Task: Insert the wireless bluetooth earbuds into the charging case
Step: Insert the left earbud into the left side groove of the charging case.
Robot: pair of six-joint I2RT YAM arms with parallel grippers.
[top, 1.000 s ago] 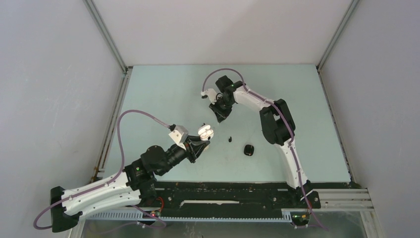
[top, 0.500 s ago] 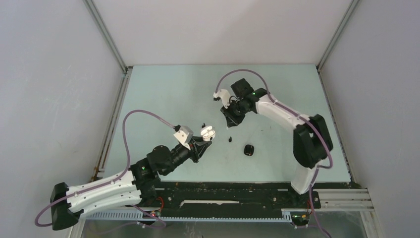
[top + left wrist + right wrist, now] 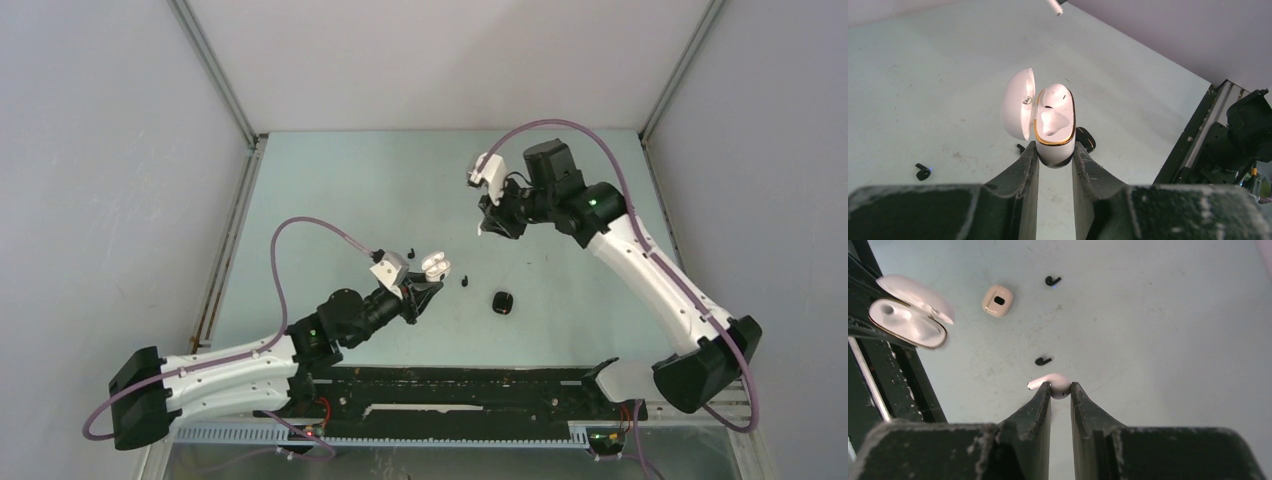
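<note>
My left gripper is shut on the base of an open white charging case with a gold rim, its lid swung left. I cannot tell whether a bud sits inside. My right gripper is shut on a white earbud, held above the table to the right of and behind the case. The case also shows in the right wrist view. Two black earbuds lie on the table beside the case; they also show in the right wrist view.
A black pebble-like case lies right of the white case. A small cream rounded-square object with a dark square mark lies on the table. A black rail runs along the near edge.
My right arm has swung right and toward the back with the white earbud between its fingers. My left arm has reached further right with the open case.
</note>
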